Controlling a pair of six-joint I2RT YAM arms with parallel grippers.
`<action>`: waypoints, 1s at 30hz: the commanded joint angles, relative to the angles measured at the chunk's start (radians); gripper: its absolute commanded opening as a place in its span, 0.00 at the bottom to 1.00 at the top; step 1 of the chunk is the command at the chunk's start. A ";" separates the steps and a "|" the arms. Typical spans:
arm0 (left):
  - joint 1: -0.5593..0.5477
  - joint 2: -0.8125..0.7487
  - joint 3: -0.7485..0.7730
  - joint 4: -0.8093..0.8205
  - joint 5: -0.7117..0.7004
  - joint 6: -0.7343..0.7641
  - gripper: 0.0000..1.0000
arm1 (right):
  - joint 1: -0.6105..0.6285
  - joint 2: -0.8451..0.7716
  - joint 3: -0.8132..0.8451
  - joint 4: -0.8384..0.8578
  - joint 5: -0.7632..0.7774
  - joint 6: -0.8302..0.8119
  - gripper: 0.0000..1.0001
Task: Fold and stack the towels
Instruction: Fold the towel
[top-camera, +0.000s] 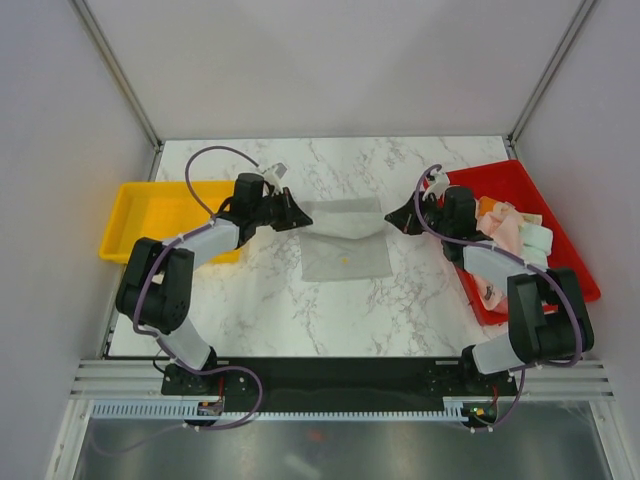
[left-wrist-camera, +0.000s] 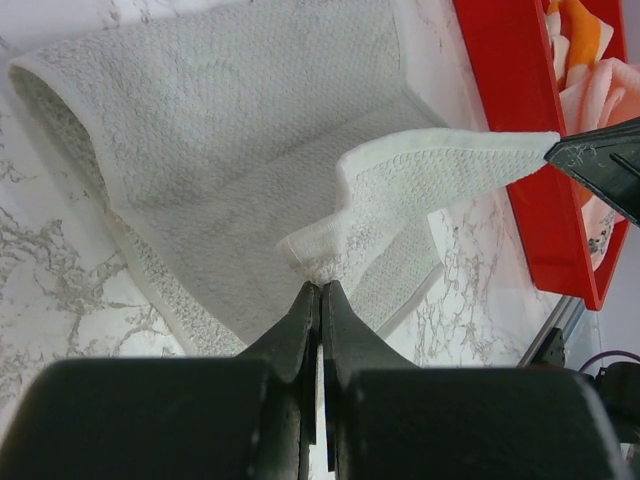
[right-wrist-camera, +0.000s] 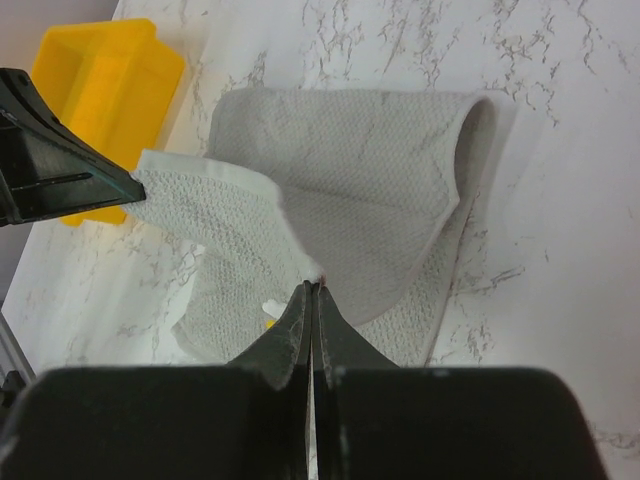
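Observation:
A grey-white towel (top-camera: 345, 252) lies in the middle of the marble table, its far edge lifted and curled over. My left gripper (top-camera: 300, 215) is shut on the far left corner of that towel (left-wrist-camera: 250, 170), pinched at the fingertips of the gripper (left-wrist-camera: 322, 286). My right gripper (top-camera: 392, 218) is shut on the far right corner, and the towel (right-wrist-camera: 380, 170) sags between the two. The right gripper (right-wrist-camera: 313, 287) pinches only the very tip of cloth. More towels (top-camera: 512, 235), pink, orange and white, are heaped in the red tray (top-camera: 560, 260).
A yellow tray (top-camera: 160, 215) stands at the table's left edge, under the left arm. The red tray (left-wrist-camera: 515, 130) runs along the right edge. A small yellow speck (top-camera: 345, 262) shows on the flat towel. White walls enclose the table.

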 joint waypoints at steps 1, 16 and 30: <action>0.002 -0.034 -0.026 0.033 -0.018 0.002 0.02 | 0.009 -0.045 -0.029 0.049 -0.018 0.017 0.00; -0.057 -0.070 -0.156 0.065 -0.045 0.007 0.04 | 0.041 -0.089 -0.145 0.049 0.014 0.017 0.00; -0.081 -0.242 -0.192 -0.074 -0.177 -0.056 0.65 | 0.052 -0.137 -0.199 -0.046 0.031 0.027 0.11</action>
